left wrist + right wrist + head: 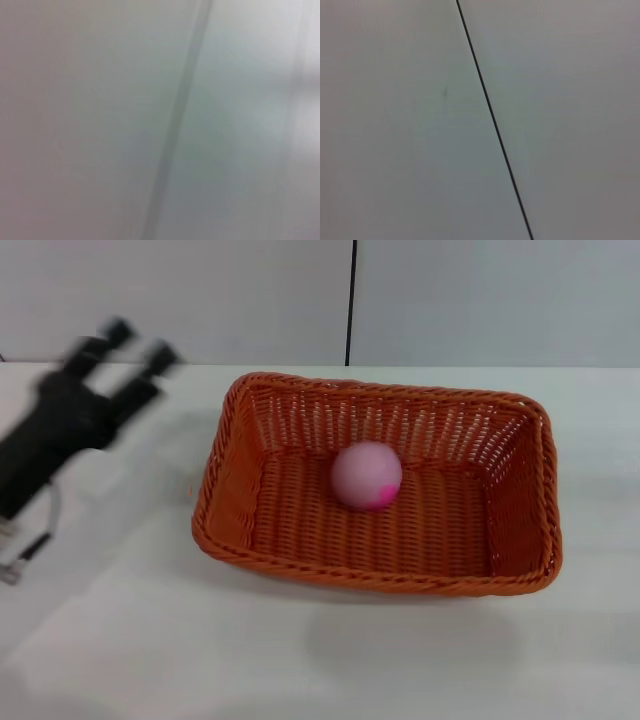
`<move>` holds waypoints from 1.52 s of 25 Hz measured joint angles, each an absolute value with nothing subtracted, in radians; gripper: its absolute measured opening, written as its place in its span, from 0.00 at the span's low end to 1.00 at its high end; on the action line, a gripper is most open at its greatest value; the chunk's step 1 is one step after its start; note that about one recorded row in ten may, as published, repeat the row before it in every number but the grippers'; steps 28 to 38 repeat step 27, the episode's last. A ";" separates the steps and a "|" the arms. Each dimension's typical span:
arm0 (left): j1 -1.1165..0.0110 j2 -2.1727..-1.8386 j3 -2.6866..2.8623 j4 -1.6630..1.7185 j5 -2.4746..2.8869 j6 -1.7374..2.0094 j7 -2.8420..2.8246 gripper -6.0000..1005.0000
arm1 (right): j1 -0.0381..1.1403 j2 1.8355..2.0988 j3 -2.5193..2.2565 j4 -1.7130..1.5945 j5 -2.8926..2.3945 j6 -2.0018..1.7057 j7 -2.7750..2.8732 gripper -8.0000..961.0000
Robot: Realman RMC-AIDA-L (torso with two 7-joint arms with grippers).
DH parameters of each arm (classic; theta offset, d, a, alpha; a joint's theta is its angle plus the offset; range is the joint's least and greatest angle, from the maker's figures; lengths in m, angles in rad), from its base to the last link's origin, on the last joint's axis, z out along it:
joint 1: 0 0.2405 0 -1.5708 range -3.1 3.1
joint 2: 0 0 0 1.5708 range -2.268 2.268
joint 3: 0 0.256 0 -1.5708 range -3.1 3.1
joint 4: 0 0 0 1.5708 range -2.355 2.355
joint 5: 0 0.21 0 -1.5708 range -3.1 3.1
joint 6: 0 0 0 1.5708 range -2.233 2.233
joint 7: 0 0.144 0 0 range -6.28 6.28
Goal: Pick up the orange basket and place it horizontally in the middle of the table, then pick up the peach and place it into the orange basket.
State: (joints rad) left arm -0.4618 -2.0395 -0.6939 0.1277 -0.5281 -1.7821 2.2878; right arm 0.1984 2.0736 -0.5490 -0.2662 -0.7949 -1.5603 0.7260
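The orange basket (pixel 250 530) lies lengthwise across the middle of the white table (pixel 320 660) in the head view. The pale pink peach (pixel 366 475) with its magenta patch rests on the basket's woven floor, a little left of centre. My left gripper (pixel 138 346) is black and motion-blurred, raised over the table's far left, well clear of the basket, its two fingers apart with nothing between them. My right gripper is out of view. Both wrist views show only a pale wall with a dark seam.
A grey wall with a vertical dark seam (pixel 351 300) stands behind the table's far edge. Bare white tabletop lies in front of the basket and to both sides of it.
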 joint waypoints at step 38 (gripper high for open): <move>-0.216 -2.072 -1.221 -0.115 -0.529 -1.781 2.770 0.81 | 0.191 2.075 -0.472 -0.218 -0.793 -1.582 0.719 0.62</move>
